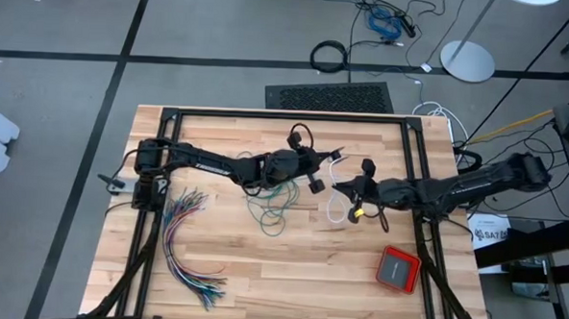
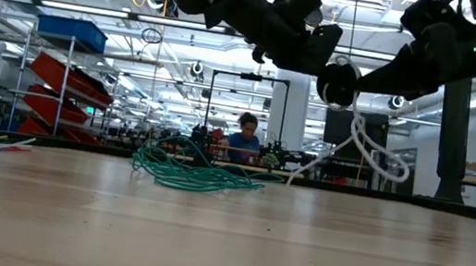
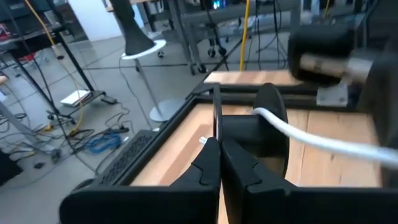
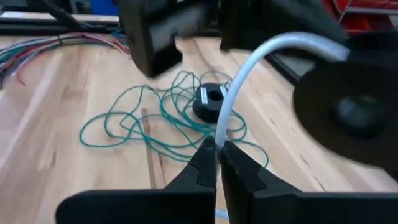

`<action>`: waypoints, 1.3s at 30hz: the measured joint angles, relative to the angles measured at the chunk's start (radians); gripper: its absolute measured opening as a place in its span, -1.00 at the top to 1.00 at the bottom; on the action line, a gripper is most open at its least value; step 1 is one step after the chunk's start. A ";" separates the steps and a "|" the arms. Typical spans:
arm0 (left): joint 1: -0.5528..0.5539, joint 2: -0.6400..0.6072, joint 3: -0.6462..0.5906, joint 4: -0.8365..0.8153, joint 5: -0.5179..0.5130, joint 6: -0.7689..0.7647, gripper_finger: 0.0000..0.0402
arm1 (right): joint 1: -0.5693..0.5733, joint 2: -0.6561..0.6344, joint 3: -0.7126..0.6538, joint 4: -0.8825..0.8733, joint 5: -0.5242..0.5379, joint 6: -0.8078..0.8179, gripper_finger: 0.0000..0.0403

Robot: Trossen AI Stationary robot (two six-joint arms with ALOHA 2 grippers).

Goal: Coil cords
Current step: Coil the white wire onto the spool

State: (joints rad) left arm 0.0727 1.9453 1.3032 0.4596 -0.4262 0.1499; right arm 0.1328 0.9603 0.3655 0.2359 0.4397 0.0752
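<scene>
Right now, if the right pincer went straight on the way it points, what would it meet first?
Probably the white cord it is shut on, then the teal cord loose on the table beyond. Depth past the fingertips is unclear.

Left end effector (image 1: 335, 159) shut, right end effector (image 1: 339, 188) shut, both raised mid-table

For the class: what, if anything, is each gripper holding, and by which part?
The right gripper is shut on the white cord, pinching it partway along. The left gripper is shut; whether it holds anything cannot be told.
</scene>
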 joint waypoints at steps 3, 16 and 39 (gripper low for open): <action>0.000 0.000 0.000 0.027 0.010 -0.014 1.00 | -0.018 0.032 0.000 -0.003 -0.015 0.007 1.00; 0.000 0.000 0.006 0.118 0.085 -0.060 1.00 | -0.106 0.168 0.000 -0.014 -0.025 0.009 1.00; -0.001 -0.024 0.009 -0.320 0.255 0.002 1.00 | -0.174 0.097 -0.002 -0.133 0.064 -0.009 1.00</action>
State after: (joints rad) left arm 0.0715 1.9209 1.3125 0.1398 -0.1708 0.1523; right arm -0.0410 1.0569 0.3637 0.1032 0.5038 0.0666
